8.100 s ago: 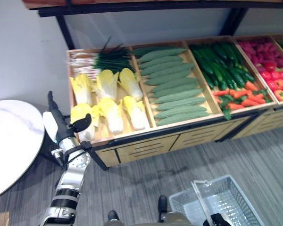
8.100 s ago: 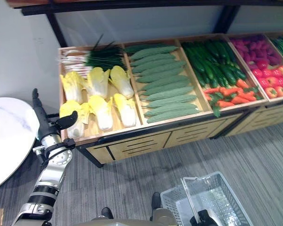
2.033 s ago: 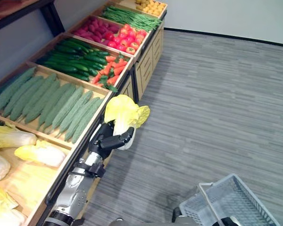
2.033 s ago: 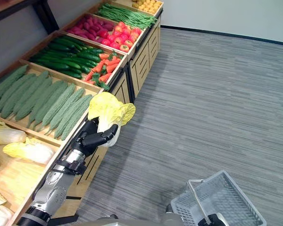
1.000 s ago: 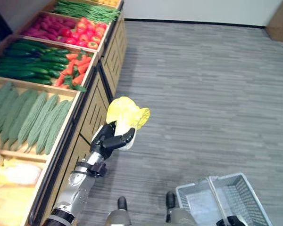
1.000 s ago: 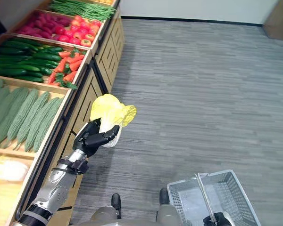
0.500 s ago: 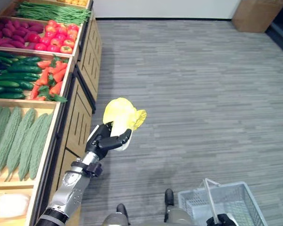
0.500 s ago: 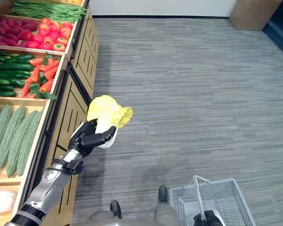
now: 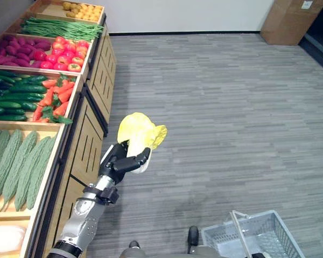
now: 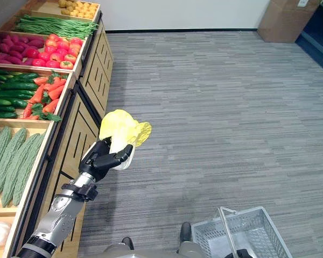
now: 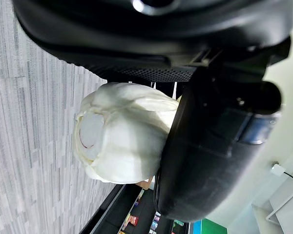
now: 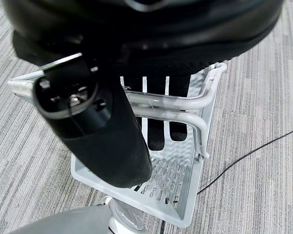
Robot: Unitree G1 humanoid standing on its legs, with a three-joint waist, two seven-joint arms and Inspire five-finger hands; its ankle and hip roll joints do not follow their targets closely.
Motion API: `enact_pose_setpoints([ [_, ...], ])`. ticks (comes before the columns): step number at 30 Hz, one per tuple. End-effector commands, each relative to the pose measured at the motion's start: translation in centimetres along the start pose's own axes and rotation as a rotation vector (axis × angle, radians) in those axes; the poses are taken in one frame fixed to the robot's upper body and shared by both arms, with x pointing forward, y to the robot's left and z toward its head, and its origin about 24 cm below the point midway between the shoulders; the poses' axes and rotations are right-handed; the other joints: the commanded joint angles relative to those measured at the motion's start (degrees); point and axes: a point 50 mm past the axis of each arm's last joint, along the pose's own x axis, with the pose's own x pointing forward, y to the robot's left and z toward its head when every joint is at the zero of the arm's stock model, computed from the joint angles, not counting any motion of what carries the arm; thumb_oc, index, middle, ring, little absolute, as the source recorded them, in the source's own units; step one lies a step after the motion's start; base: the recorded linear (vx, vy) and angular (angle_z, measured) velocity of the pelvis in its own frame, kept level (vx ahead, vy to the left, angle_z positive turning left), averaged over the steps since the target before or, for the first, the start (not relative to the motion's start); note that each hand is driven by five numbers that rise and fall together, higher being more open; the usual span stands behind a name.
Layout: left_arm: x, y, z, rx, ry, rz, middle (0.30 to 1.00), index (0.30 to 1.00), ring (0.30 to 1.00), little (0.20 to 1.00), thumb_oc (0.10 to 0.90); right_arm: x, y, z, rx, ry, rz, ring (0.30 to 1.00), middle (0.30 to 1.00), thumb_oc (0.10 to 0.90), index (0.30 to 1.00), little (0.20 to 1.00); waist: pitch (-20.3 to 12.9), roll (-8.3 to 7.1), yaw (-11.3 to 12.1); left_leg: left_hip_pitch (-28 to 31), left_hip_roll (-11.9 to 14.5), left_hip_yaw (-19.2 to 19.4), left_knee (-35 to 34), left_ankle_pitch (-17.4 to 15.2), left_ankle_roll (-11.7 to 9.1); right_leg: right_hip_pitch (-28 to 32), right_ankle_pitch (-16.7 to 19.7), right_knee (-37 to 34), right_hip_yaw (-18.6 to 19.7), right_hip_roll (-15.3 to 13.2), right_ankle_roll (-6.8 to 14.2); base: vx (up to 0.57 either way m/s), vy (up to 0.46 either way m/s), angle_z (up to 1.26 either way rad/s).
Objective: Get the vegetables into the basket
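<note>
Clasping cabbage (image 9: 140, 130) base, left hand (image 9: 120, 160) fingers curled around, leaves above

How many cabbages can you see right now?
2. One yellow-leaved cabbage is gripped in the left hand, held over the floor beside the stand. Another pale cabbage lies in the nearest crate at the picture's edge; more may lie out of frame there.

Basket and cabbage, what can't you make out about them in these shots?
- Basket: the eye views' bottom edge cuts off its near side.
- Basket floor: in the right wrist view the right hand, curled round the handle, hides most of it.
- Cabbage: the left hand covers its stem in the eye views; in the left wrist view the hand hides its leaves.
</note>
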Motion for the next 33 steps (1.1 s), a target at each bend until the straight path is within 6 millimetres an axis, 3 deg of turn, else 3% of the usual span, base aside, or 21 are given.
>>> enact_pose_setpoints([
  [1, 1.8, -1.6, 5.8, 0.047, -0.285, -0.11, 0.3, 0.3, 0.3, 0.3, 0.4, 0.2, -2.0, 0.4, -0.011, -0.025, -0.053, 0.3, 0.3, 0.4, 0.3, 0.3, -0.5, -1.23, 0.3, -1.9, 0.7, -2.3, 0.1, 3.2, -2.7, 3.8, -3.8, 2.5, -1.1, -4.1, 4.4, 0.04, -0.057, 0.08],
  [6, 1.7, -1.4, 5.5, 0.118, -0.247, -0.084, 0.3, 0.3, 0.3, 0.3, 0.4, 0.2, -5.3, 0.2, -0.059, -0.004, -0.136, 0.3, 0.3, 0.4, 0.3, 0.3, -1.4, -0.87, 0.5, -1.4, 0.8, -3.3, 0.1, 2.9, -2.7, 5.6, -4.2, 1.9, -2.2, -4.1, 4.2, 0.03, -0.029, 0.11],
  [8, 1.8, -1.5, 5.5, 0.139, -0.232, -0.105, 0.3, 0.3, 0.3, 0.3, 0.4, 0.2, -7.6, 0.5, -0.087, -0.01, -0.186, 0.3, 0.3, 0.4, 0.3, 0.3, -1.9, -0.97, 0.6, -1.2, 0.7, -3.6, 0.1, 2.7, -2.7, 6.0, -4.1, 1.8, -2.4, -4.3, 4.3, 0.02, -0.002, 0.12],
  [11, 2.2, -1.9, 5.4, 0.158, -0.205, -0.156, 0.3, 0.3, 0.3, 0.3, 0.4, -0.1, -11.8, 2.3, -0.132, -0.055, -0.278, 0.3, 0.3, 0.4, 0.3, 0.3, -2.4, -1.17, 0.7, -1.1, 0.5, -3.7, 0.1, 2.3, -2.6, 6.2, -3.8, 1.5, -2.4, -4.5, 4.4, 0.01, 0.003, 0.01],
  [12, 2.2, -1.9, 5.4, 0.158, -0.206, -0.156, 0.3, 0.3, 0.3, 0.3, 0.4, -0.1, -11.8, 2.3, -0.132, -0.055, -0.279, 0.3, 0.3, 0.4, 0.3, 0.3, -2.4, -1.15, 0.7, -1.1, 0.5, -3.7, 0.1, 2.3, -2.6, 6.2, -3.8, 1.5, -2.4, -4.5, 4.4, 0.0, 0.0, 0.0],
  [13, 2.6, -2.4, 5.5, 0.172, -0.2, -0.194, 0.3, 0.3, 0.3, 0.3, 0.4, -0.3, -13.5, 4.2, -0.155, -0.113, -0.318, 0.3, 0.3, 0.4, 0.3, 0.3, -2.5, -1.28, 0.7, -1.0, 0.4, -3.8, 0.1, 2.1, -2.5, 6.1, -3.7, 1.6, -2.2, -4.7, 4.5, 0.0, 0.0, 0.0],
  [14, 2.8, -2.6, 5.6, 0.173, -0.197, -0.212, 0.3, 0.3, 0.3, 0.3, 0.4, -0.5, -14.3, 5.2, -0.163, -0.145, -0.341, 0.3, 0.3, 0.4, 0.3, 0.3, -2.5, -1.33, 0.8, -1.0, 0.3, -3.8, 0.1, 2.1, -2.5, 6.1, -3.6, 1.7, -2.2, -4.7, 4.6, 0.0, 0.0, 0.0],
  [17, 3.2, -3.1, 5.8, 0.198, -0.186, -0.257, 0.3, 0.3, 0.3, 0.3, 0.4, -1.6, -16.3, 11.0, -0.223, -0.368, -0.403, 0.3, 0.3, 0.4, 0.3, 0.3, -2.3, -1.54, 0.5, -0.8, 0.2, -3.6, 0.1, 1.7, -2.4, 6.1, -3.3, 1.6, -1.8, -4.9, 4.8, 0.0, 0.0, 0.0],
  [19, 3.5, -3.8, 5.9, 0.212, -0.173, -0.312, 0.3, 0.3, 0.3, 0.3, 0.4, -4.0, -17.8, 16.3, -0.306, -0.587, -0.466, 0.3, 0.3, 0.4, 0.3, 0.3, -2.5, -1.6, 0.3, -1.1, 0.1, -3.4, 0.1, 1.7, -2.4, 5.5, -2.9, 1.5, -1.4, -5.0, 4.9, -0.01, 0.012, -0.02],
  [20, 3.5, -3.8, 5.9, 0.212, -0.173, -0.312, 0.3, 0.3, 0.3, 0.3, 0.4, -4.0, -17.8, 16.3, -0.306, -0.587, -0.466, 0.3, 0.3, 0.4, 0.3, 0.3, -2.5, -1.59, 0.4, -1.1, 0.1, -3.4, 0.1, 1.7, -2.4, 5.5, -2.9, 1.5, -1.3, -5.0, 4.9, 0.0, 0.0, 0.0],
  [21, 3.8, -4.5, 6.3, 0.228, -0.174, -0.361, 0.3, 0.3, 0.3, 0.3, 0.4, -5.5, -18.2, 19.1, -0.342, -0.705, -0.49, 0.3, 0.3, 0.4, 0.3, 0.3, -2.4, -1.51, 0.3, -1.2, 0.1, -3.4, 0.1, 1.7, -2.4, 5.3, -2.8, 1.5, -1.3, -5.0, 4.9, 0.0, 0.0, 0.0],
  [23, 4.0, -4.8, 6.3, 0.232, -0.175, -0.375, 0.3, 0.3, 0.3, 0.3, 0.4, -5.9, -18.1, 20.0, -0.348, -0.736, -0.494, 0.3, 0.3, 0.4, 0.3, 0.3, -2.3, -1.46, 0.4, -1.1, 0.0, -3.4, 0.1, 1.6, -2.3, 5.2, -2.8, 1.5, -1.2, -5.0, 4.9, 0.0, 0.005, -0.02],
  [24, 4.6, -6.1, 6.9, 0.276, -0.177, -0.462, 0.3, 0.3, 0.3, 0.3, 0.4, -7.7, -18.0, 23.9, -0.401, -0.862, -0.512, 0.3, 0.3, 0.4, 0.3, 0.3, -2.1, -1.27, 0.7, -0.8, 0.0, -3.3, 0.1, 1.5, -2.3, 5.3, -2.7, 1.4, -1.0, -5.0, 4.8, 0.0, 0.003, -0.04],
  [25, 5.0, -6.9, 7.2, 0.302, -0.182, -0.514, 0.3, 0.3, 0.3, 0.3, 0.4, -8.2, -18.0, 25.2, -0.419, -0.893, -0.523, 0.3, 0.3, 0.4, 0.3, 0.3, -2.1, -1.17, 0.9, -0.7, 0.1, -3.3, 0.1, 1.5, -2.4, 5.4, -2.6, 1.3, -1.1, -5.0, 4.7, 0.0, 0.0, 0.0],
  [33, 6.1, -10.2, 7.8, 0.387, -0.151, -0.74, 0.3, 0.3, 0.3, 0.3, 0.4, -10.0, -18.0, 30.0, -0.547, -0.936, -0.564, 0.3, 0.3, 0.4, 0.3, 0.3, -1.5, -0.73, 1.4, -0.8, 0.4, -3.3, 0.1, 1.7, -2.7, 5.4, -2.4, 1.0, -1.0, -4.8, 4.7, 0.0, 0.0, 0.0],
])
